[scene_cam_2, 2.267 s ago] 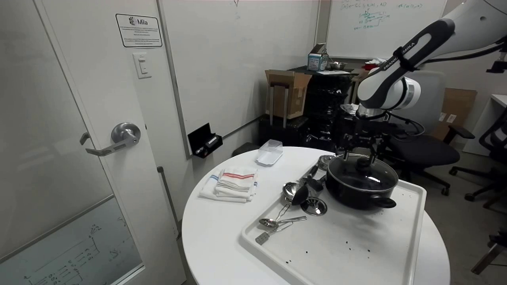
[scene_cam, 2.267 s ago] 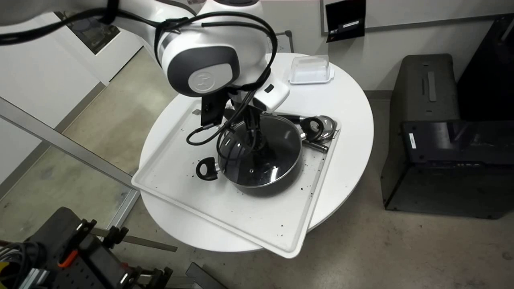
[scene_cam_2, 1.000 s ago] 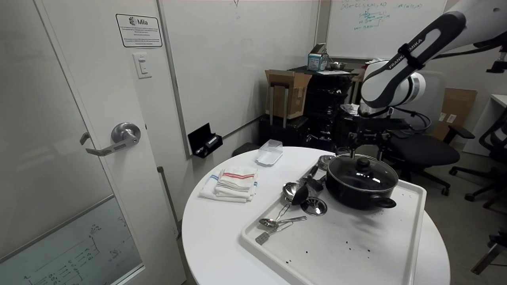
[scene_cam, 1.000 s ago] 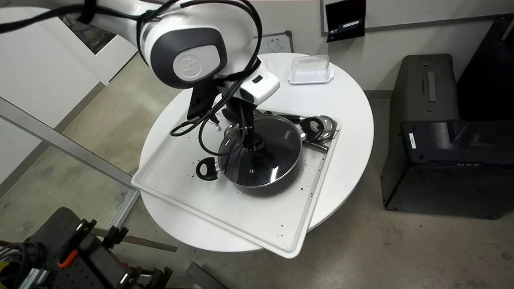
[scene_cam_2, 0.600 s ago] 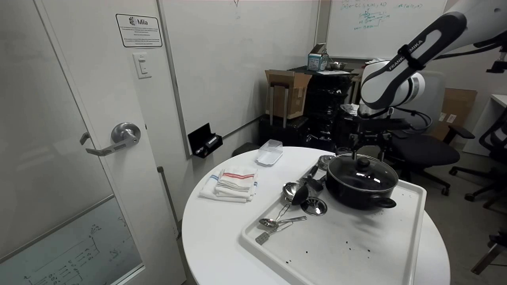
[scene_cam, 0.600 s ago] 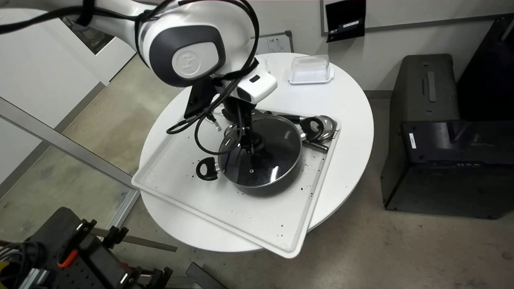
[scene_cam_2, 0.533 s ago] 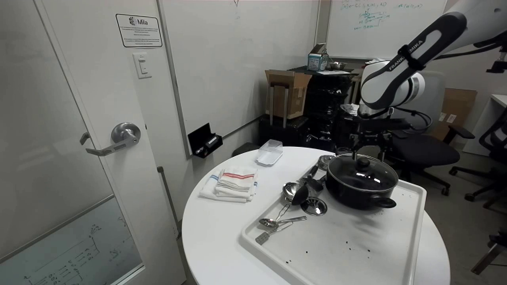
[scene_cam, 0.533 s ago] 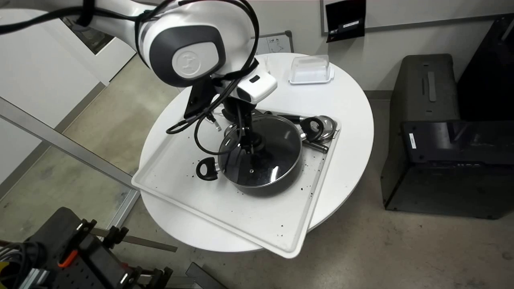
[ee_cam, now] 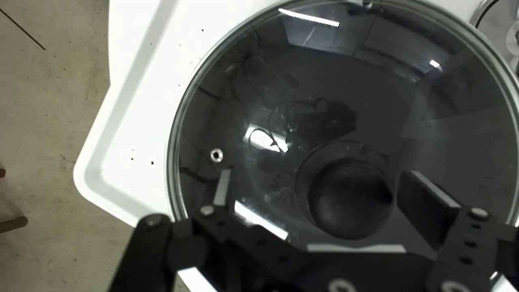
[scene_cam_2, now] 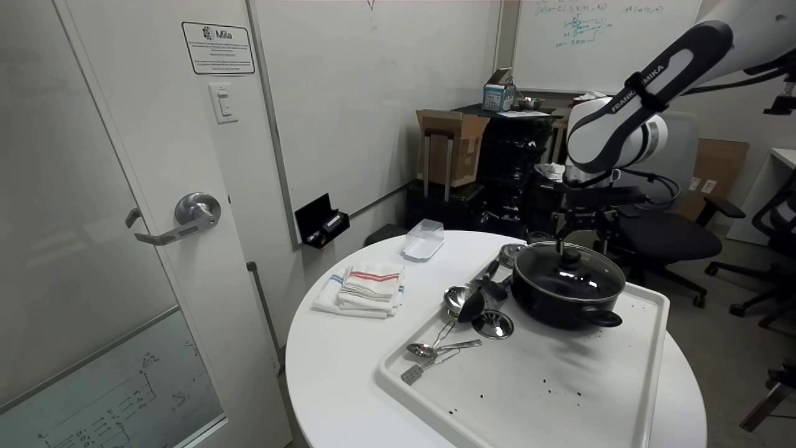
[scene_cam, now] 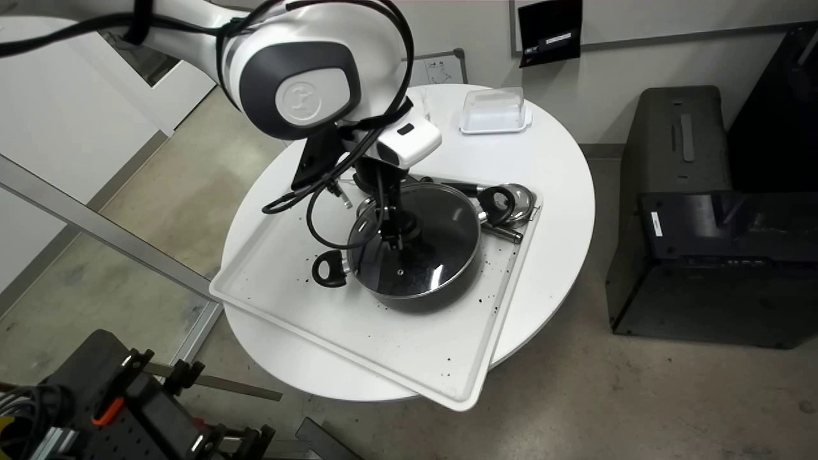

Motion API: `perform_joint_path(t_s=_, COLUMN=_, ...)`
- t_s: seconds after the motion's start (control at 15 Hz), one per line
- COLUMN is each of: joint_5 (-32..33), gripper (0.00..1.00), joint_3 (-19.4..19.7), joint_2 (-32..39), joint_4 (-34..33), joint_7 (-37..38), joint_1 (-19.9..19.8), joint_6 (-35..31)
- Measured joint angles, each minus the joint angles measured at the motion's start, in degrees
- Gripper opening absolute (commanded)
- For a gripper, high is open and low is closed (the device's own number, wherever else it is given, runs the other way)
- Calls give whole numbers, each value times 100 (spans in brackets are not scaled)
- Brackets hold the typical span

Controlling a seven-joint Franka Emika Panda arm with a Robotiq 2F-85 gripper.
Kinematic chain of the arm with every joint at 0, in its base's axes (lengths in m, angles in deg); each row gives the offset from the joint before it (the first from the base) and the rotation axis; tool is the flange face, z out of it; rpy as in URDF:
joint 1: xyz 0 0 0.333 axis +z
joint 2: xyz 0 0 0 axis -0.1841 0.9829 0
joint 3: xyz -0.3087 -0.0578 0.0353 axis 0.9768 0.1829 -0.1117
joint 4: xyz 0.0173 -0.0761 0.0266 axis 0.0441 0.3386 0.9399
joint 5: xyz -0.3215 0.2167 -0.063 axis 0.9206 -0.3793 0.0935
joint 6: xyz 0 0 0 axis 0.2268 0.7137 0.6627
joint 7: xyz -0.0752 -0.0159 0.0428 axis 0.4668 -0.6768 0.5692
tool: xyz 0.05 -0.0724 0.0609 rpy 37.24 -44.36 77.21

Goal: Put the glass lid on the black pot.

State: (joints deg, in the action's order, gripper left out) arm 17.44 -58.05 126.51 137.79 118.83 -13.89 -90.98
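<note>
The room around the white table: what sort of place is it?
Probably a lab or office rather than a home kitchen, despite the pot: there's a whiteboard with handwriting, a wheeled chair and a robot arm.

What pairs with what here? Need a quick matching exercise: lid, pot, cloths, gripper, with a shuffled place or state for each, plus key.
Column 1
1. lid
2. pot
3. cloths
4. gripper

Column 2
A. standing on the tray
B. covering the pot
C. open
D. folded, on the table

Pairs: 1-B, 2-A, 3-D, 4-C
</note>
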Motion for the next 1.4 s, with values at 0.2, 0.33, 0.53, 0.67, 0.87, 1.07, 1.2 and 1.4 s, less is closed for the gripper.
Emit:
perform_joint_path(t_s=0.2, joint_5=35, gripper=100, joint_3=9, joint_2=2, joint_4=-1, joint_7=49, joint_1=0, joint_6=4)
perform_joint_path(t_s=0.33, joint_5=57, gripper=91, joint_3=9, joint_2=2, joint_4=-4, joint_7=77, joint_1=0, joint_6=4)
perform_joint_path(t_s=0.53, joint_5=73, gripper=58, joint_3=9, joint_2=0, joint_4=-22, joint_7=123, joint_1=8, joint_6=4)
perform_joint_path(t_s=0.67, joint_5=73, gripper=42, joint_3=9, joint_2=-5, joint_4=-55, joint_7=140, joint_1=21, joint_6=4)
perform_joint_path(t_s=0.87, joint_5=74, gripper=21, joint_3=9, joint_2=-5, joint_4=-98, joint_7=147, joint_1=37, joint_6=4)
perform_joint_path(t_s=1.07, joint_5=82, gripper=1, joint_3=15, joint_2=-56, joint_4=-115, joint_7=151, joint_1=47, joint_6=29)
perform_joint_path(t_s=1.2, joint_5=83, gripper=0, joint_3=15, joint_2=-68, joint_4=-131, joint_7=152, joint_1=50, joint_6=30)
perform_joint_path(t_s=1.4, joint_5=83, gripper=2, joint_3=15, joint_2=-68, joint_4=-134, joint_7=152, joint_1=51, joint_6=30)
